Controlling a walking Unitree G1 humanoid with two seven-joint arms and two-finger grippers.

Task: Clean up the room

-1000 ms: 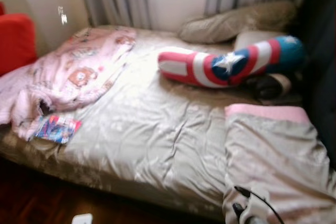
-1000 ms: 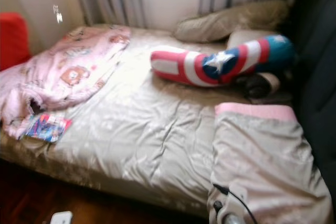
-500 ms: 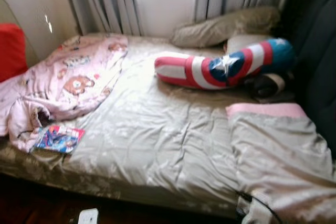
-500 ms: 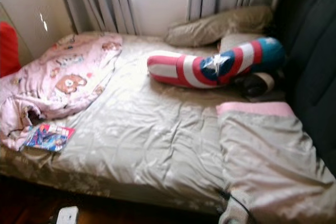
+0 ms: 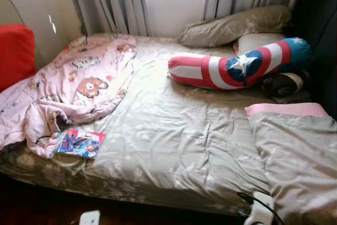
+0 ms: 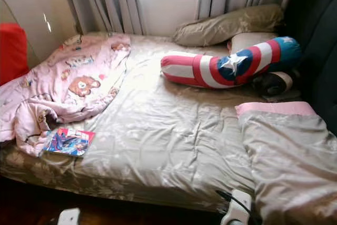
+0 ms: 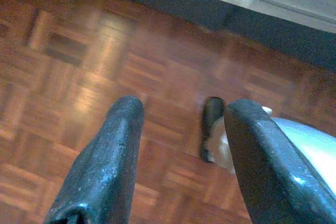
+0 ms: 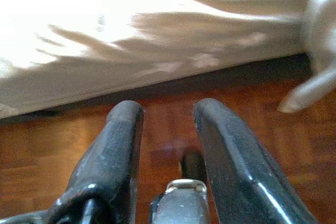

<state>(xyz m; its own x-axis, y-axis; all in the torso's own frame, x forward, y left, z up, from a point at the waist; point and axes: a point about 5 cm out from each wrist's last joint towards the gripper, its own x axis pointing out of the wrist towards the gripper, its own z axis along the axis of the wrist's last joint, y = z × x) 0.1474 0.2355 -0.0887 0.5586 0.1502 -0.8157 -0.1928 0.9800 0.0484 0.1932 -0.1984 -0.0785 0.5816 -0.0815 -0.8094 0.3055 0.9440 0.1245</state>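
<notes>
The comic book [image 5: 79, 143] lies flat at the bed's [image 5: 174, 146] near edge, touching the crumpled pink blanket [image 5: 68, 88]. Go closer first; your left gripper [image 7: 181, 145] and right gripper [image 8: 165, 129] hang over the parquet floor [image 7: 79, 77], jaws open and empty. Slide one finger under the book's free edge without catching the blanket.

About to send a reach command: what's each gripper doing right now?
Left gripper: open, holding nothing, hanging over the wooden floor.
Right gripper: open, holding nothing, above the floor by the bed.
</notes>
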